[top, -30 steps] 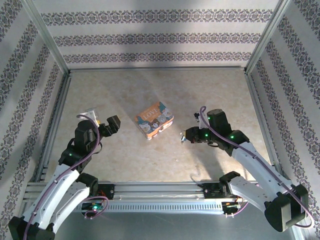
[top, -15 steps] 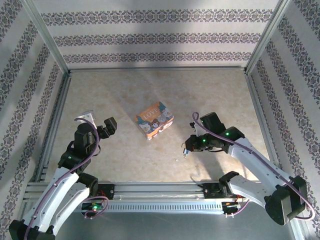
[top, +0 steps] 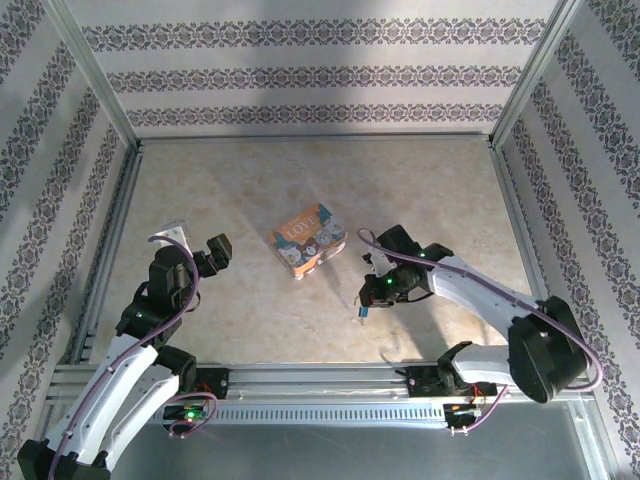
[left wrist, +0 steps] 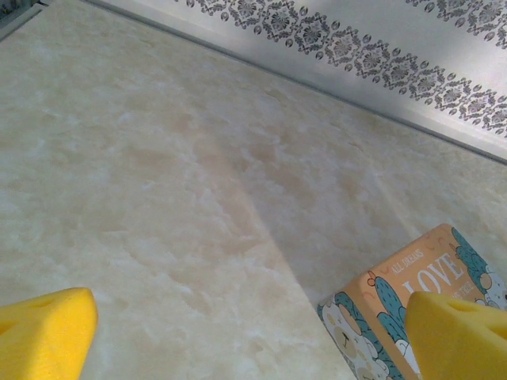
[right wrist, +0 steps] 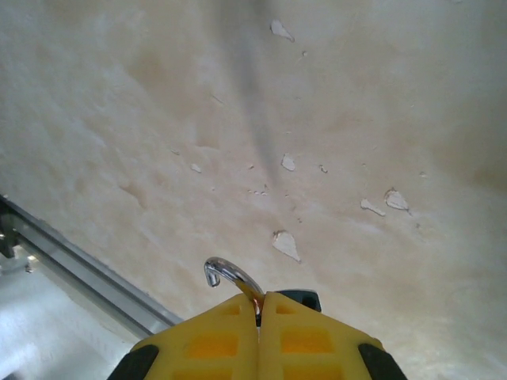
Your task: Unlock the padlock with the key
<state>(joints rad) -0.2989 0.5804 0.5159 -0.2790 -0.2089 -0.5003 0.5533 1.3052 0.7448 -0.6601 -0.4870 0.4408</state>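
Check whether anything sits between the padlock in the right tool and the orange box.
Nothing visible does. The right tool, shut on the padlock, has only bare table between it and the orange box. The left tool is open on the box's other side, out of that path.

Left wrist: orange box is cut off by the bottom and right picture edges. One corner sits behind the left gripper's yellow pad; the padlock can't be seen.
Right wrist: padlock is held at the right gripper's pressed-together fingertips. A curved silver shackle and a dark bit stick out.
Top view: padlock is a bluish speck, shape unreadable.
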